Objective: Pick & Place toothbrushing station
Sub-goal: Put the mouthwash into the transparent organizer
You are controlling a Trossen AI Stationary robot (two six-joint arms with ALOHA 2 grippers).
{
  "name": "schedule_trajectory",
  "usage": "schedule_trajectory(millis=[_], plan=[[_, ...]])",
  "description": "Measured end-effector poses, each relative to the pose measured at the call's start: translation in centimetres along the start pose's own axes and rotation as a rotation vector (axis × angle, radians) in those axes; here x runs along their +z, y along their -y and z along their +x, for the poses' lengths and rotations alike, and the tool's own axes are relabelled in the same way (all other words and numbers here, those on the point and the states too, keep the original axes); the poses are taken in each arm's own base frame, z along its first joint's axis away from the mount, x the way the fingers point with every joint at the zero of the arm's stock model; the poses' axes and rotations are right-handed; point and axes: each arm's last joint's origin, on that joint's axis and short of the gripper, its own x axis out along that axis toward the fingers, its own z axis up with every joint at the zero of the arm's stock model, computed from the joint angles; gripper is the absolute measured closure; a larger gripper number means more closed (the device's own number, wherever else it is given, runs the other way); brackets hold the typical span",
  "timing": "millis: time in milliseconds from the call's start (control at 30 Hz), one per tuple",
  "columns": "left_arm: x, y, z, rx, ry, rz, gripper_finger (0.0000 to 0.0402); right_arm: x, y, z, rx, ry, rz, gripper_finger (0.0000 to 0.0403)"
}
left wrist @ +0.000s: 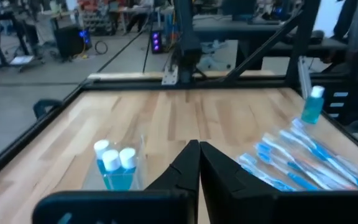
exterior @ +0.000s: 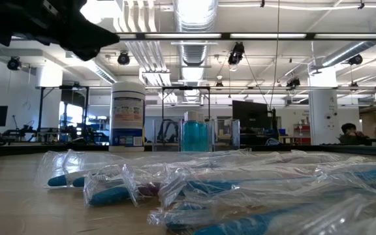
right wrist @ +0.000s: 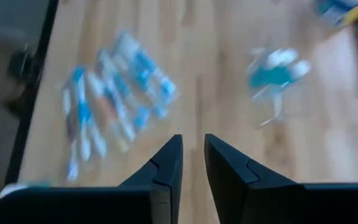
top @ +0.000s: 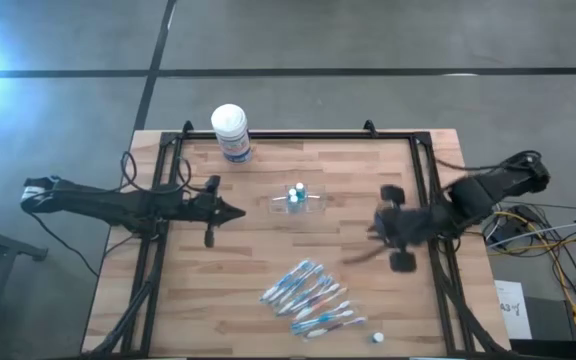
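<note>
Toothbrushes (top: 310, 297) lie in a loose pile on the near part of the counter (top: 258, 255), each one in its clear wrapper, so they slide easily on each other. I judge that a pick from the edge of the pile is safer than one from the middle.

My right hand (right wrist: 191, 146) hangs above the counter at its right side, between the pile and the cup (top: 296, 200). Its fingers (right wrist: 166, 163) stand close, with a narrow gap between them, and nothing is in that gap. The picture from this wrist is smeared, so I think the arm is in motion, but I cannot tell toward which thing.

The cup stands near the middle of the counter with three tubes (left wrist: 115, 158) inside it, their white caps up. This seems to be the place where the set is collected, because the cup holds slim things upright. One more tube (top: 377, 339) lies alone near the front right corner, beside the pile and well apart from the cup.

My left hand (left wrist: 199, 155) waits at the left side, fingers together and empty, pointing at the cup.

The canister (top: 231, 132) stands at the far edge and is not part of the set.
</note>
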Motion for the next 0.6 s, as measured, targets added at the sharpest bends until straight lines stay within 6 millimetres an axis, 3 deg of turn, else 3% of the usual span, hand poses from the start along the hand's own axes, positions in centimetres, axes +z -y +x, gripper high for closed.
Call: schedule_trajectory(millis=[267,433,600], plan=[[-0.7,0.0,0.8,0.004,-0.053,-0.027,0.0388,-4.1,-4.5,2.1,0.085,-0.141,0.009,0.0351],[-0.9,0.1,0.9,0.004,-0.062,-0.026,0.0388,-5.8,-5.4,4.5,0.028,-0.171,-0.016,0.0351],[-0.8,0.0,0.9,0.005,-0.06,-0.025,0.0388,-7.1,-5.4,6.7,0.133,-0.074,-0.098,0.0351]])
